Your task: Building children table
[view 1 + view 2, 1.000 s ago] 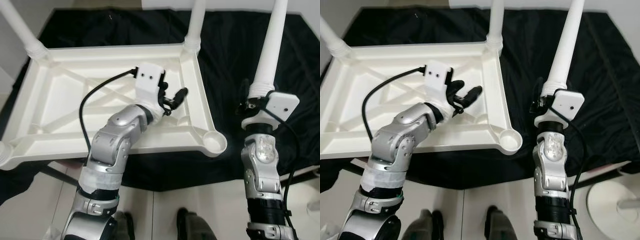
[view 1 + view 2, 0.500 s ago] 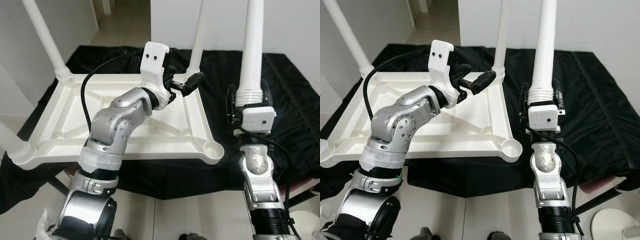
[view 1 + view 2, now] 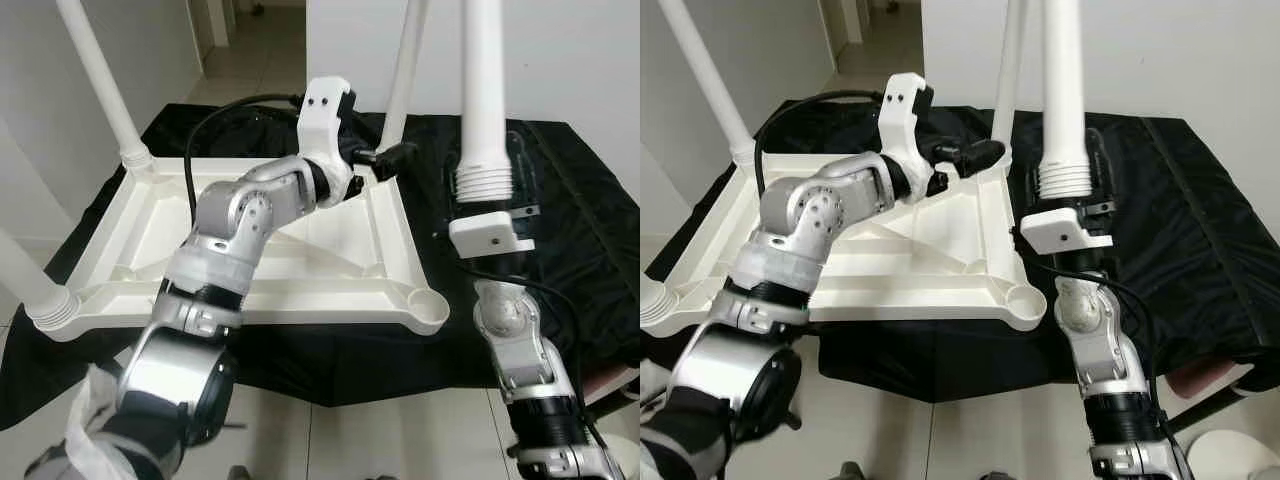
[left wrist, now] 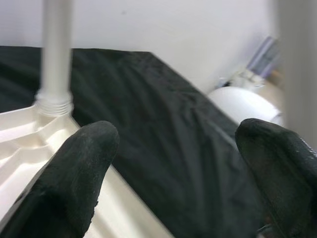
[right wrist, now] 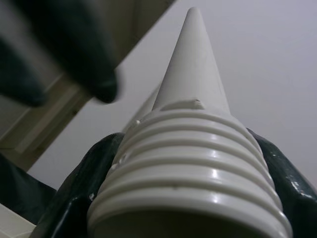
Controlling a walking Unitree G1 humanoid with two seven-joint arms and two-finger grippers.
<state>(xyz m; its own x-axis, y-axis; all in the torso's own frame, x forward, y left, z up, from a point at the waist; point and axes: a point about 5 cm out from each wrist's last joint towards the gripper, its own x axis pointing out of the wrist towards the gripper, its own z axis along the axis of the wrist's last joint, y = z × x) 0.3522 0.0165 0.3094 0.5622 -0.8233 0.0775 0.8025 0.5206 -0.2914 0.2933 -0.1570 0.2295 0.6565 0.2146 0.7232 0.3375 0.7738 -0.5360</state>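
Table leg (image 3: 483, 90) stands upright, threaded end down; right gripper (image 3: 487, 190) seemingly clamps it.

Head cameras look forward and steeply down from above both arms, sharing the upturned white table (image 3: 250, 240) on the black cloth (image 3: 1160, 230), the right eye offset sideways. The left wrist camera peers close along its black fingers (image 4: 74, 173), facing across the cloth toward a standing leg (image 4: 55, 59). The right wrist camera sits tight under the threaded leg end (image 5: 188, 168), looking up its length.
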